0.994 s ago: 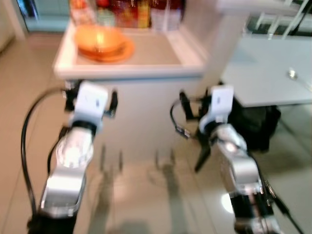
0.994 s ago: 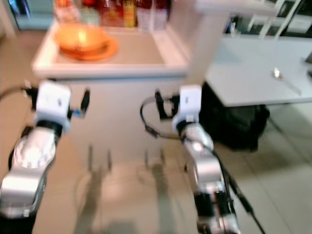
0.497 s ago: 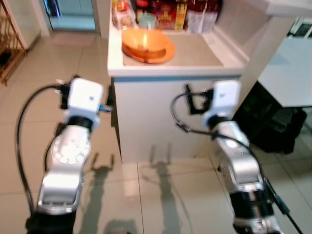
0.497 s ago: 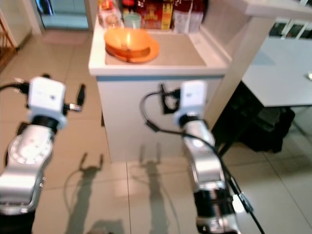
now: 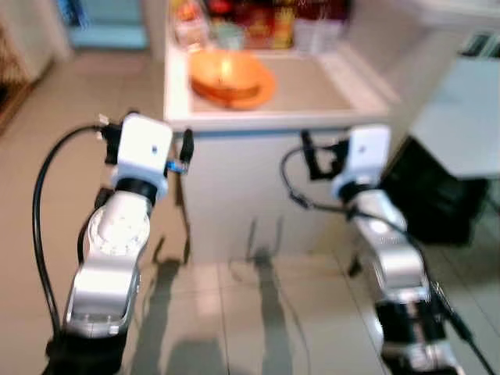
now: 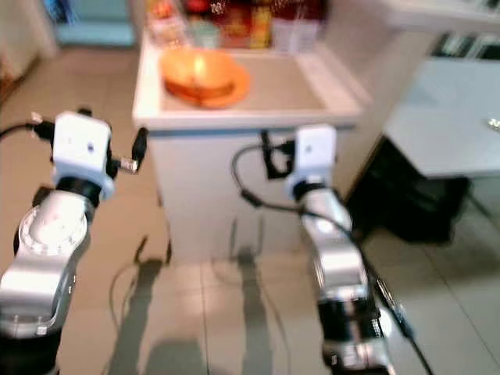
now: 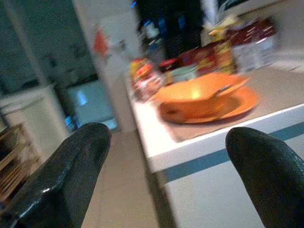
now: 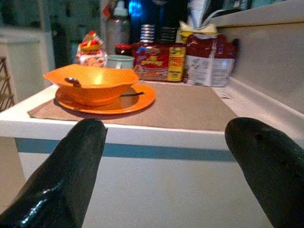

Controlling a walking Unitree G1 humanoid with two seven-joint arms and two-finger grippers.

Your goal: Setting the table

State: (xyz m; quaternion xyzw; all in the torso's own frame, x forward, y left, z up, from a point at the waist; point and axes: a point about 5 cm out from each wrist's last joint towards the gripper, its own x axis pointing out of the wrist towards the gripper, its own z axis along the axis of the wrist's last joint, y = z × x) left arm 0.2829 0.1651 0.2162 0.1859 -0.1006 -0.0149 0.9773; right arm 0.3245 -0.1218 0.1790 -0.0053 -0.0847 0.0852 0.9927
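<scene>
White counter: orange bowl on orange plate, awaiting pickup. Left gripper, right gripper: jaws wide, empty, short of it.

Counter seemingly no nearer, view no steadier.

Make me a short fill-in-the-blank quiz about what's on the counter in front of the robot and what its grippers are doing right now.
1. The orange bowl sits on an orange ____.
2. The plate rests on a brown ____ on the white counter.
3. The left gripper and the right gripper both have their fingers ____ and hold nothing.
4. Behind the bowl, packets of food line the ____ of the counter.

Missing words: plate; mat; open; back
</scene>
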